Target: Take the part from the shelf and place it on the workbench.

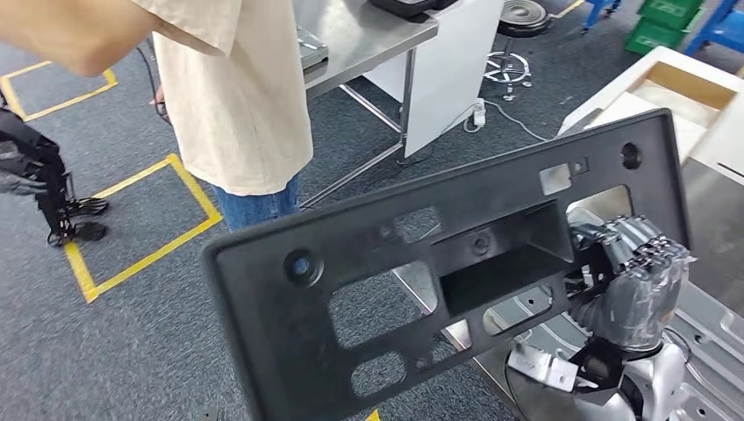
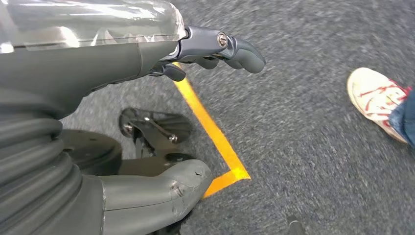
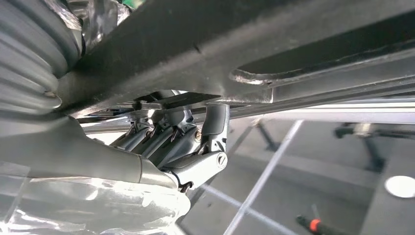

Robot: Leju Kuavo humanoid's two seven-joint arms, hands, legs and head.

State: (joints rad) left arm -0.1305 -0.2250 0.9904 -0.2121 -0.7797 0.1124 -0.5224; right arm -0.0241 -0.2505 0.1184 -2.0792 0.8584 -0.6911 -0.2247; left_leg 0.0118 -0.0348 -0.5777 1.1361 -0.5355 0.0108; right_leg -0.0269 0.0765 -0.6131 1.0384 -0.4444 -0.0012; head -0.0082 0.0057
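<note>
My right hand (image 1: 636, 272) clamped the black plastic part (image 1: 439, 281) by its right end, carrying it tilted across the frame's centre toward the metal workbench (image 1: 715, 219) at right; my left hand (image 2: 215, 49) hung empty, fingers loosely apart, beside a person (image 1: 237, 96) upper left.

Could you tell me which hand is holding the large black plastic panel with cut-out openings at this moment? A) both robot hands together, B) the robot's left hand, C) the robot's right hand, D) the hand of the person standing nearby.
C: the head view shows the right hand with its fingers hooked through an opening of the large black plastic panel, while the left hand hangs over the carpet holding nothing.
</note>
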